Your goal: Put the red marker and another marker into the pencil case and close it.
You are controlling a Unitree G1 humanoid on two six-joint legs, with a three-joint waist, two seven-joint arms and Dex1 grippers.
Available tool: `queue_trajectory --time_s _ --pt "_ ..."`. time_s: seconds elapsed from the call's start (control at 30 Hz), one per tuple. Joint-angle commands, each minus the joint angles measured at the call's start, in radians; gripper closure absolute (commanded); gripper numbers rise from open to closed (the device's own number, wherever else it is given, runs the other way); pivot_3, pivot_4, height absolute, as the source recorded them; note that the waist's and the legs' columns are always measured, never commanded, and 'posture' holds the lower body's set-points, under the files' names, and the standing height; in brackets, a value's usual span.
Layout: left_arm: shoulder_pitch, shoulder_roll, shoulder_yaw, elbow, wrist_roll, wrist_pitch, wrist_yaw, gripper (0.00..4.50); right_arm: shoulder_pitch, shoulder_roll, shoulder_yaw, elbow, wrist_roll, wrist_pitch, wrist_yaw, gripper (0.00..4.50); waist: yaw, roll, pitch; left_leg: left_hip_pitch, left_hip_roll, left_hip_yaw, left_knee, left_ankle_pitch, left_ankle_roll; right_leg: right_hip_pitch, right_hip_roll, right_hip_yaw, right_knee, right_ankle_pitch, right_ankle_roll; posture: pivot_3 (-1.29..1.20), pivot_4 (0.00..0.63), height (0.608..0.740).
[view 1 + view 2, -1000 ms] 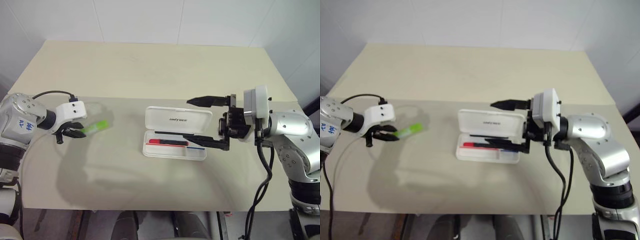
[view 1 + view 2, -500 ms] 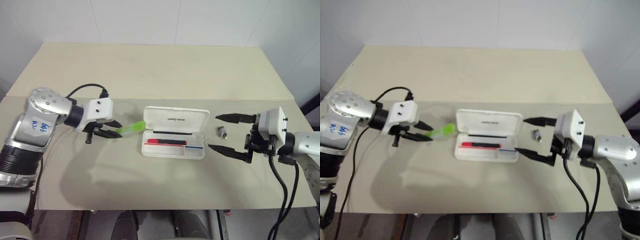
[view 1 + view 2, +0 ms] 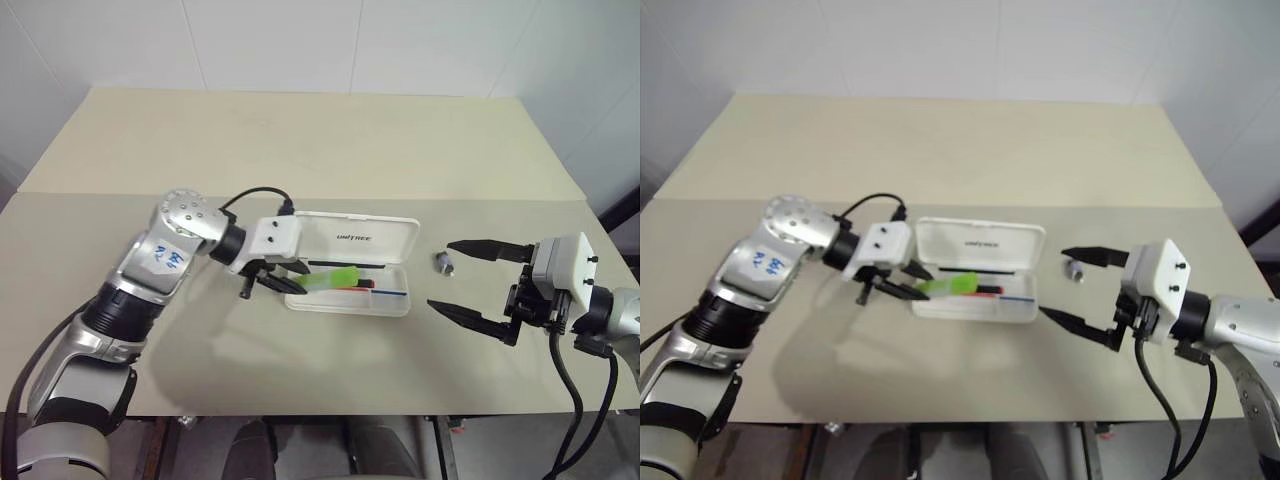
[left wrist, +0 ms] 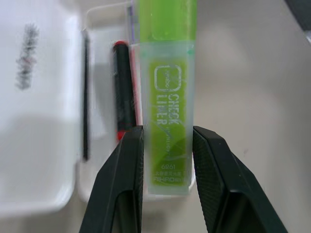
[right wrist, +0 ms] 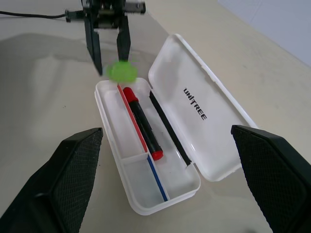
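Now green highlighter (image 4: 167, 104) between left tool (image 4: 165, 145) fingers.

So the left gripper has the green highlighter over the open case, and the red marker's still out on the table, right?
Not quite. The left gripper does hold the green highlighter over the open case, but the red marker already lies inside the case tray, as the right wrist view shows.

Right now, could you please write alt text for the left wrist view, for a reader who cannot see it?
The left gripper holds the green highlighter between its two black fingers, above the open white pencil case. The red marker lies inside the case.
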Motion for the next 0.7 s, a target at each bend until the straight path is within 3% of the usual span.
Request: queue_trajectory --time_s 0.03,0.7 --pt "-0.044 -0.025 -0.019 0.006 0.022 -0.005 0.012 3.43 0.016 0.008 -0.039 -0.056 0.023 0.005 -0.038 0.0 0.0 0.0 0.0 0.0 0.0 0.0 0.0 0.0 0.0 0.0 0.0 0.0 0.0 0.0 0.0 0.0 0.15 0.74" --pt "-0.063 -0.053 -0.086 0.075 0.116 -0.06 -0.002 3.43 0.043 0.022 -0.032 -0.109 0.047 0.008 -0.123 0.0 0.004 0.0 0.0 -0.001 0.0 0.0 -0.001 -0.001 0.001 0.0 0.0 0.0 -0.001 0.0 0.0 0.0 0.15 0.74"
